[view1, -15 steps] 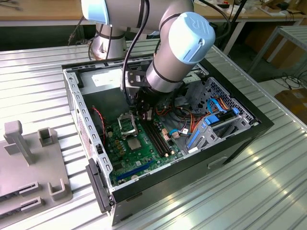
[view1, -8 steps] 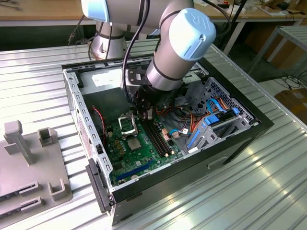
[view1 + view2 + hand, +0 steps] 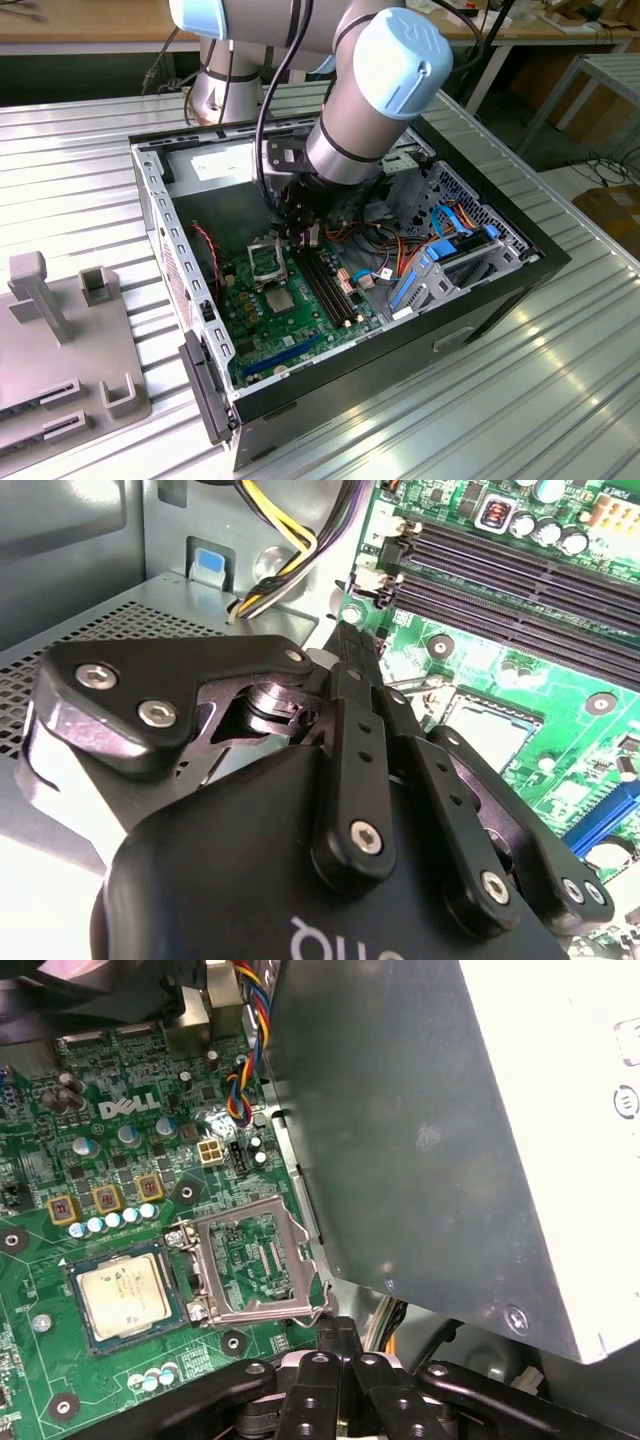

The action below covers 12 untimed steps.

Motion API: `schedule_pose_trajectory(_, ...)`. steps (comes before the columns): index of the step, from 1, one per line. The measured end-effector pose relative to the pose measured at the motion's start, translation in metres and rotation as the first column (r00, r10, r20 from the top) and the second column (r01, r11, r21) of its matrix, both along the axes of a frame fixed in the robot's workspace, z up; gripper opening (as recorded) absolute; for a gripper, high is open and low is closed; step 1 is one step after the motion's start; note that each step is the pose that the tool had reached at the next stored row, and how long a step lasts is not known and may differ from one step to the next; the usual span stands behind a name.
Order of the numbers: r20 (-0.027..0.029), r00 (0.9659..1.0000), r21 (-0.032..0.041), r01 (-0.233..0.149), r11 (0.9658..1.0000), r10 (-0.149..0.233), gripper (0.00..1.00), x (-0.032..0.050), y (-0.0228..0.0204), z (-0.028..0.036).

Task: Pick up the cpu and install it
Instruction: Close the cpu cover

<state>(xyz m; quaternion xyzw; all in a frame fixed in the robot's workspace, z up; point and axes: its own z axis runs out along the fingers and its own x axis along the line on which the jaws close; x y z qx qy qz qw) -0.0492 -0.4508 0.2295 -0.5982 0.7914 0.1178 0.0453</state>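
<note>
Pincer (image 3: 338,1332): fingers drawn together, nothing between them — its tip hangs just over the edge of the raised socket plate (image 3: 262,1265).
Cpu (image 3: 124,1294): lying flat in the socket on the green board (image 3: 120,1160), beside the hinged plate; apart from the pincer.
Arm (image 3: 375,90): reaching down into the open case (image 3: 500,290) on the ribbed tabletop (image 3: 560,400).
Power supply (image 3: 420,1130): grey box — close by the plate.
Memory slots (image 3: 520,580): long, black, near the socket.

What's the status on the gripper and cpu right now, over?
Gripper shut, empty, by the hinged plate. Cpu flat on the motherboard beside that plate. Nothing on top of it.
</note>
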Motion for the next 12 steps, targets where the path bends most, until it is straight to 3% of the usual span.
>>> schedule_pose_trajectory(4,0.0000,1.0000,-0.0145,0.000,0.9999,0.000,0.11,-0.0003,0.0000,0.0020)
schedule_pose_trajectory(12,0.0001,1.0000,-0.0257,0.000,0.9997,0.000,0.11,-0.0006,0.0001,0.0086)
